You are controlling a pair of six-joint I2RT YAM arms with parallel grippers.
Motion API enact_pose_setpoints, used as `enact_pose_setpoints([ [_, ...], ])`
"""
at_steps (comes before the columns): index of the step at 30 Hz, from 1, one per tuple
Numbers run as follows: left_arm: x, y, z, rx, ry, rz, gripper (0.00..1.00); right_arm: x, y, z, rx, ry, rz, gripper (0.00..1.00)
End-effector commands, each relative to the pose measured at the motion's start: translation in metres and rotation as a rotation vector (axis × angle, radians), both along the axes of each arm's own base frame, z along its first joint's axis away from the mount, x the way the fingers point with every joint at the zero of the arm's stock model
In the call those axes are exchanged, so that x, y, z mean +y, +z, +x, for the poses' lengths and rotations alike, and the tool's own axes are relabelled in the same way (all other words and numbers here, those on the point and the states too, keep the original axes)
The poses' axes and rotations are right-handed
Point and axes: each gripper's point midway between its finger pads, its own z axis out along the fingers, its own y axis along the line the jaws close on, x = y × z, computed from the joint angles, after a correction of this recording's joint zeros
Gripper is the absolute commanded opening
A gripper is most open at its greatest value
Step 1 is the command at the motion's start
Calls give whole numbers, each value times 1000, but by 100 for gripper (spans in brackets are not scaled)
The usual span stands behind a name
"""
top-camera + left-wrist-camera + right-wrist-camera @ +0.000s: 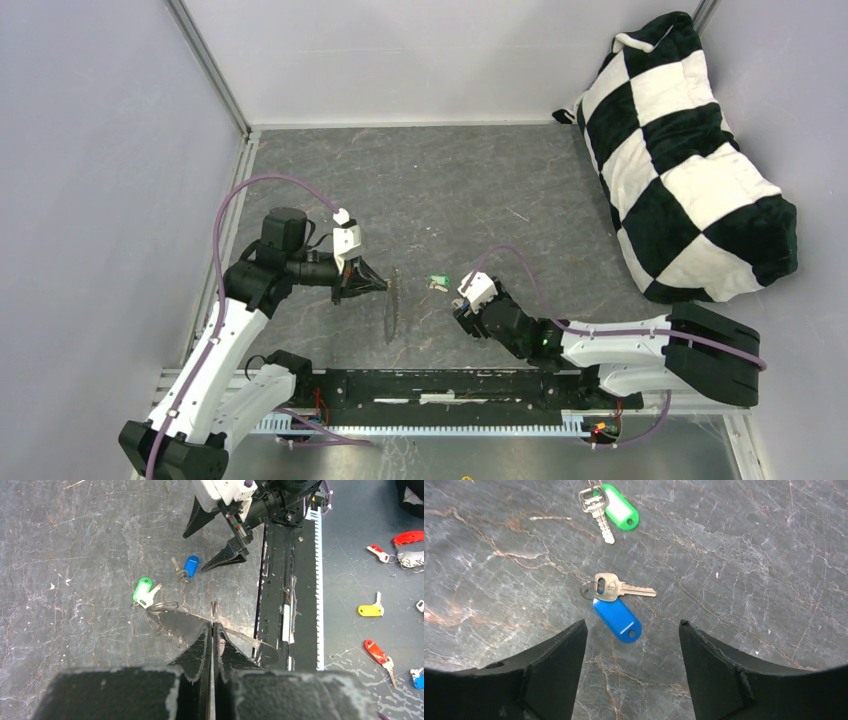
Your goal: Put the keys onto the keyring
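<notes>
A: Overhead view: keys [438, 283] too small to tell apart; keyring [392, 305] edge-on, a bare sliver.
B: Confirmed; left wrist view: keyring's near arc hidden behind left gripper [212, 626].

Green key [618, 511], blue key [618, 621], black-and-white checkered cushion [690, 160]

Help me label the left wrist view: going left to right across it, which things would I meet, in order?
green-tagged key → blue-tagged key → black base rail → yellow-tagged key
</notes>
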Motion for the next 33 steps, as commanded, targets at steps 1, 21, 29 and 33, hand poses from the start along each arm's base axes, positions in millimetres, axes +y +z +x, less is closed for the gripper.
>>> enact_pose_setpoints([
  [1,-1,8,-6,4,-8,-28,2,7,9,6,-24,-7,-8,73],
  [21,-1,9,-13,12,-19,-43,2,27,-1,-1,-12,4,-33,66],
  [29,-1,8,-14,15,-20,-46,2,41,5,0,-37,36,-36,62],
  [33,-1,9,-14,12,-20,-47,2,47,0,0,-32,50,-50,59],
])
